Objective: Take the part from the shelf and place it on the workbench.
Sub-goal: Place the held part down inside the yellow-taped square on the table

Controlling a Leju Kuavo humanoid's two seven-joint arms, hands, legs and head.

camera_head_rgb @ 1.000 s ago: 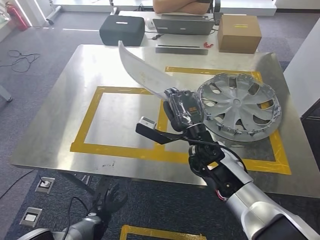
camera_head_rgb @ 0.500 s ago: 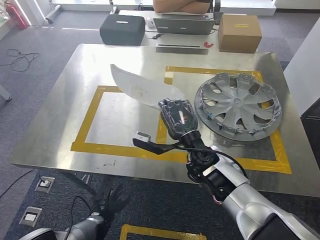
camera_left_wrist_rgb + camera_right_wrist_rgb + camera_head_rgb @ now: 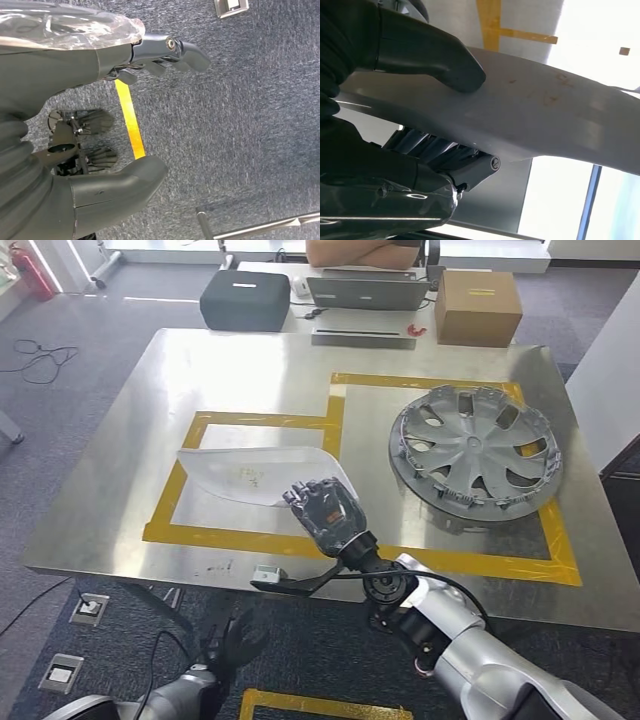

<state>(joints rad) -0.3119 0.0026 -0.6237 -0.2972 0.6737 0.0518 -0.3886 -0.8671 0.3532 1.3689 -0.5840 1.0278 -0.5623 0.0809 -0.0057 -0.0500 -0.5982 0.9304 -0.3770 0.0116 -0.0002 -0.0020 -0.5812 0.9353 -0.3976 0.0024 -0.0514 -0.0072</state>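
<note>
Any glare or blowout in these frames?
Head view: soft glare on the steel workbench, nothing lost. Right wrist view: background blown out white beyond the grey part, which the right hand grips. Left wrist view: evenly lit.

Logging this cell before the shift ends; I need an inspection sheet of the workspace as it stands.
Surface: steel workbench with yellow tape frames.
Job's things: pale curved part over the left frame, gripped at one end.
Clutter: wheel cover in the right frame.
Hands: right hand holds the part; left hand hangs open below the bench edge.
Cables: black cable on the floor.
Surroundings: laptop, cardboard box, black case, a person's arms.
</note>
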